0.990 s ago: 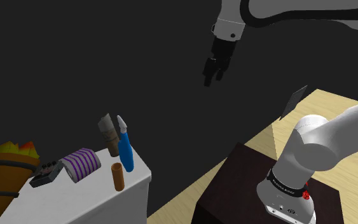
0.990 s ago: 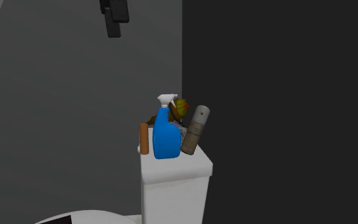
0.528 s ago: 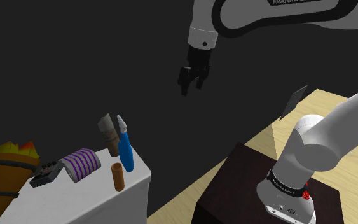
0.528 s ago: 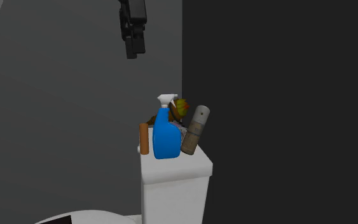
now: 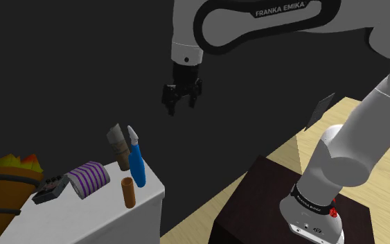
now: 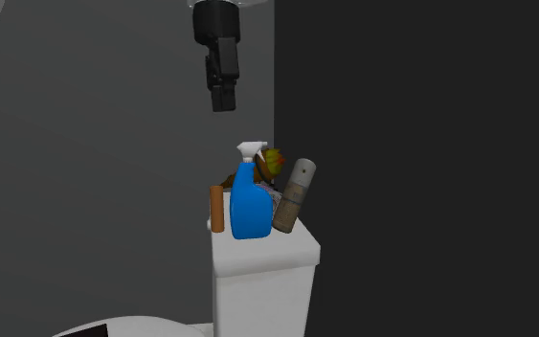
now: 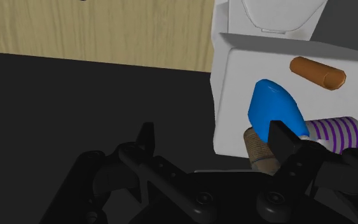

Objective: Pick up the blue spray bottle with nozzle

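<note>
Approach step, by appearance: the gripper (image 5: 180, 105), its fingers spread wide and empty, hangs well above the white tank (image 5: 96, 215) and off its edge, while the blue spray bottle (image 5: 138, 165) stands upright on the tank's top near that edge, so the next move should centre over the tank and descend to straddle the bottle's body.

Outstretched arm (image 5: 255, 31), fingers (image 7: 284, 141) apart, downward.

In the shoulder view, white capitals reading "FRANKA EMIKA" ran along the dark inset of the arm's upper link (image 5: 283, 12). Lower on the same arm, a dark band (image 5: 309, 202) ringing the base above the stand (image 5: 252, 197) carried small white lettering, too fine to read.
</note>
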Robot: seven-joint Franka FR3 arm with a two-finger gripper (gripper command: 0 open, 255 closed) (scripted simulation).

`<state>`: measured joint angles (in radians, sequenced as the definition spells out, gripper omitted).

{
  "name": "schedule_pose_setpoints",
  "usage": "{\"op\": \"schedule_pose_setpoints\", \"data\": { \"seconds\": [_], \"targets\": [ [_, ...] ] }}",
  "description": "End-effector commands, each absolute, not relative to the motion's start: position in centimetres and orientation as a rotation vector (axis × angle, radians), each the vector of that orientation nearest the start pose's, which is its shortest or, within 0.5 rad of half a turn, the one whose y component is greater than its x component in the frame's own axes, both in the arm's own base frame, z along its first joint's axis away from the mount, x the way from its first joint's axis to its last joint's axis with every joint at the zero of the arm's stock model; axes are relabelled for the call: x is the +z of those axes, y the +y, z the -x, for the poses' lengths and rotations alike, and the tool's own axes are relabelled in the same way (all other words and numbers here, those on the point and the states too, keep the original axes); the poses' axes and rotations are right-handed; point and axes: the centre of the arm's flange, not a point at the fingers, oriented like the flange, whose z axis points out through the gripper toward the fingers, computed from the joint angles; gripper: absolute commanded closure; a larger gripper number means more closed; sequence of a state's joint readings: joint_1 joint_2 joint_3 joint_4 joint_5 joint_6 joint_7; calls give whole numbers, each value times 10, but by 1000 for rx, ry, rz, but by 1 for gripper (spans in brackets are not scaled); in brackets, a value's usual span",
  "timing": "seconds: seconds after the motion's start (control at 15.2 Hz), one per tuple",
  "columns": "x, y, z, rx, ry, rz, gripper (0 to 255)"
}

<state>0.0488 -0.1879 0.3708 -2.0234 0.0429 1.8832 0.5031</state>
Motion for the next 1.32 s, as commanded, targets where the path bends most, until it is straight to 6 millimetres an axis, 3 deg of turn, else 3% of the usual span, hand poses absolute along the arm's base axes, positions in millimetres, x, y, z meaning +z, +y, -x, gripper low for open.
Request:
{"op": "schedule_pose_setpoints", "data": {
  "seconds": [0.0,0.73,1.25],
  "targets": [
    [517,242,-476,-59,177,3141,0],
    [470,350,-554,-7,258,3130,0],
    [430,350,-554,-7,258,3130,0]
  ]
}}
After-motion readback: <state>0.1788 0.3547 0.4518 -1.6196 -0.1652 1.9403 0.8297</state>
